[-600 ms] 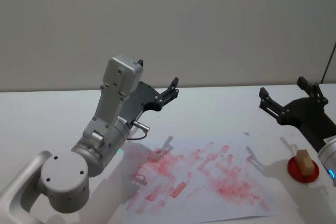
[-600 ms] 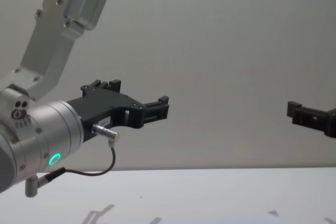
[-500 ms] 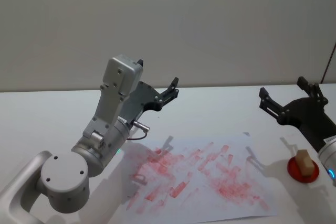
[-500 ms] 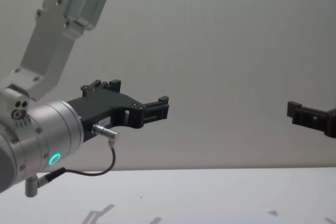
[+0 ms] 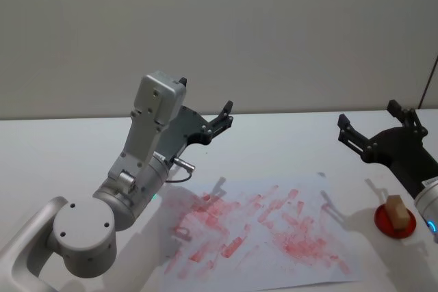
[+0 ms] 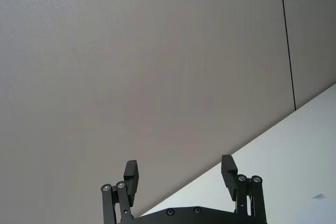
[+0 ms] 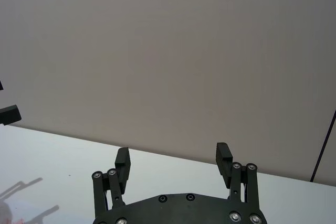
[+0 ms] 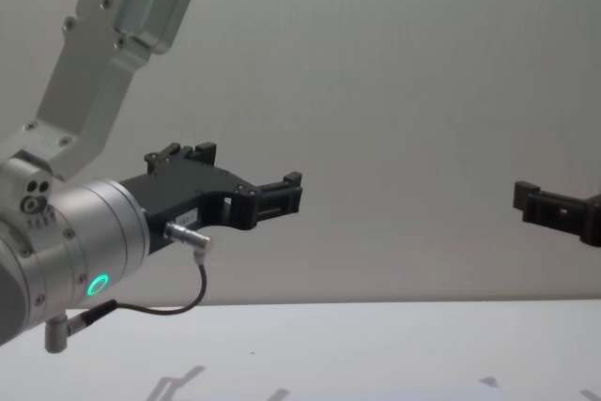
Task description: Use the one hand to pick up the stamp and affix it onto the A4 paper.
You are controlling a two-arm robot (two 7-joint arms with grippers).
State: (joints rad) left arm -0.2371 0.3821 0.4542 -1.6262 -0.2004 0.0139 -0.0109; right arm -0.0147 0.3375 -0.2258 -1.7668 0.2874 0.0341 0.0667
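Note:
The stamp [image 5: 397, 210] is a small tan block standing on a round red pad [image 5: 395, 224] at the table's right side. The A4 paper [image 5: 267, 237] lies flat in front of me, covered in red smears. My right gripper [image 5: 368, 117] hovers above the table, behind and slightly left of the stamp, open and empty; its fingers are spread in the right wrist view [image 7: 173, 157]. My left gripper [image 5: 224, 115] is raised above the table behind the paper's left part, also open and empty [image 6: 179, 170]. Both grippers appear in the chest view, left [image 8: 291, 192] and right [image 8: 531, 199].
The white table [image 5: 61, 148] runs back to a plain grey wall [image 5: 274, 32]. My left arm's grey body [image 5: 140, 169] stands large over the paper's left edge. A thin dark line [image 5: 430, 80] crosses the wall at far right.

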